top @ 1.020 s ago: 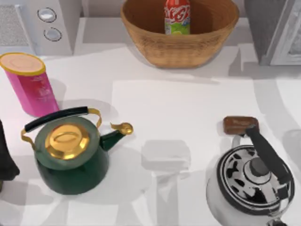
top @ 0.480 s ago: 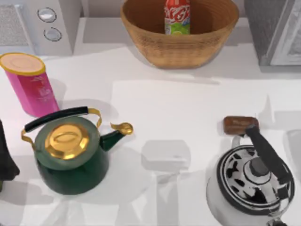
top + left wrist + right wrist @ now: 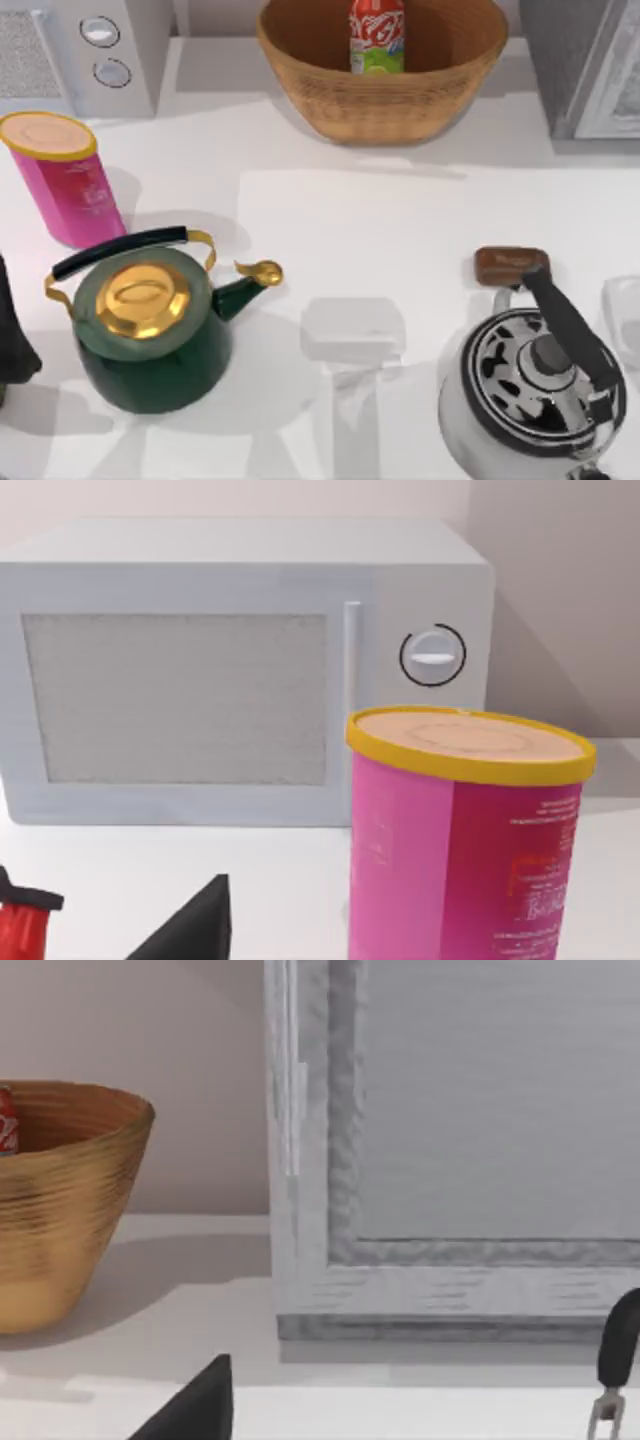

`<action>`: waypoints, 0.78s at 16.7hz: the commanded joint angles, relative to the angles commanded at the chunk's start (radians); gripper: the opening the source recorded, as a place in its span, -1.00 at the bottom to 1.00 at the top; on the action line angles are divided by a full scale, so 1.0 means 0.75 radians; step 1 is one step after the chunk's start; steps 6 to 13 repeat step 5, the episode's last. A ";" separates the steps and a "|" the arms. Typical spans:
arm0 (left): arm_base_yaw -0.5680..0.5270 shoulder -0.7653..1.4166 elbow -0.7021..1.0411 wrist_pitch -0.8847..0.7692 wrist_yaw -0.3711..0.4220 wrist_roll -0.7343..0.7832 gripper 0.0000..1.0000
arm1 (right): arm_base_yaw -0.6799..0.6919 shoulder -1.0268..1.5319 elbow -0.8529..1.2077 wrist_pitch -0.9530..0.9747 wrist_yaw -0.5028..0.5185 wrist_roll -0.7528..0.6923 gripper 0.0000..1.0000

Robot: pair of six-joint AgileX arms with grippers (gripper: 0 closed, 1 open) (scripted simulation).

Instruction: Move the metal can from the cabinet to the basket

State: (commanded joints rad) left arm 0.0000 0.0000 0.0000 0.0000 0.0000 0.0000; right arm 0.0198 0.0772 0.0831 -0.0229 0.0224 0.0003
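Note:
The metal can, red with white script and a green lower band, stands upright inside the woven basket at the back middle of the table. The right wrist view has the basket with a red sliver of the can at its rim, beside the grey speckled cabinet. That cabinet stands at the back right. My left arm rests at the table's left edge. A dark part of my right gripper faces the cabinet, and a dark part of my left gripper faces the pink canister.
A white microwave stands at the back left, with a pink canister with a yellow lid before it. A green kettle sits front left, a silver kettle front right, a small brown block behind it.
A grey shadow on the right side of the table has slid toward the front right edge. The can, basket and kettles have not moved.

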 joint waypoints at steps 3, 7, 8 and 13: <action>0.000 0.000 0.000 0.000 0.000 0.000 1.00 | -0.025 -0.096 -0.104 0.029 -0.028 0.000 1.00; 0.000 0.000 0.000 0.000 0.000 0.000 1.00 | -0.026 -0.103 -0.111 0.031 -0.030 0.000 1.00; 0.000 0.000 0.000 0.000 0.000 0.000 1.00 | -0.026 -0.103 -0.111 0.031 -0.030 0.000 1.00; 0.000 0.000 0.000 0.000 0.000 0.000 1.00 | -0.026 -0.103 -0.111 0.031 -0.030 0.000 1.00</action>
